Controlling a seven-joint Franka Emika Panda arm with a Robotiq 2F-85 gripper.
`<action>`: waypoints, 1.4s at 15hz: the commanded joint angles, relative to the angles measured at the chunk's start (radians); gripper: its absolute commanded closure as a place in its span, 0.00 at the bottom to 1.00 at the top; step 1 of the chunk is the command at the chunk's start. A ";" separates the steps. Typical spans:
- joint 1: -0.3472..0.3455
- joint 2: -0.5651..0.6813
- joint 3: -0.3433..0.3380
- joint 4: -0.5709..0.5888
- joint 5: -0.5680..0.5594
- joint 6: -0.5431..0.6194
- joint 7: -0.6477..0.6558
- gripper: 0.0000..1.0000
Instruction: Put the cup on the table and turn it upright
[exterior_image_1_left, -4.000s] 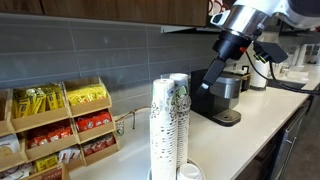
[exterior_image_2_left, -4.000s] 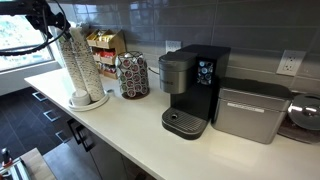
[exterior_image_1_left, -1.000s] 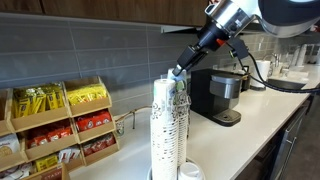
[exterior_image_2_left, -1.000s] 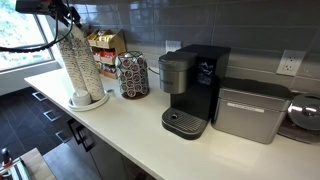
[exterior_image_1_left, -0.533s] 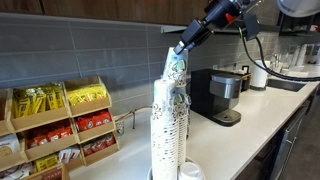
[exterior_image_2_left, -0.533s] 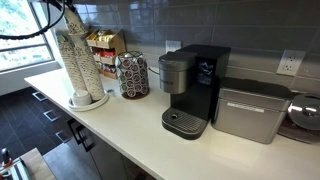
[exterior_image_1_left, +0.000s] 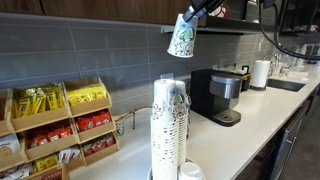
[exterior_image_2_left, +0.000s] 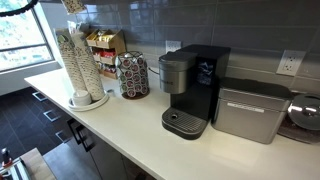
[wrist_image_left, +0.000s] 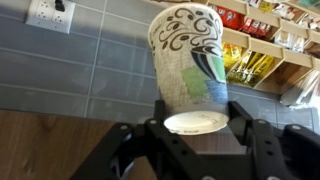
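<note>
The jaws grip the cup (exterior_image_1_left: 181, 38), seemingly upside down, high above the stacks (exterior_image_1_left: 170, 125).

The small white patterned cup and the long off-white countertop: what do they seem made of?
Small white cup with green-and-dark print: probably paper, with a matte printed wall. Long off-white countertop: smooth with a soft sheen, perhaps laminate or stone; I cannot tell which.

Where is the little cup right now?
In an exterior view the cup hangs in the gripper, high above the tall cup stacks.
</note>
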 joint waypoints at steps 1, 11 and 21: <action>-0.057 -0.019 0.030 0.043 -0.088 -0.101 0.023 0.61; -0.084 0.009 0.038 0.008 -0.293 -0.449 -0.074 0.61; -0.060 0.032 -0.002 -0.063 -0.271 -0.472 -0.094 0.36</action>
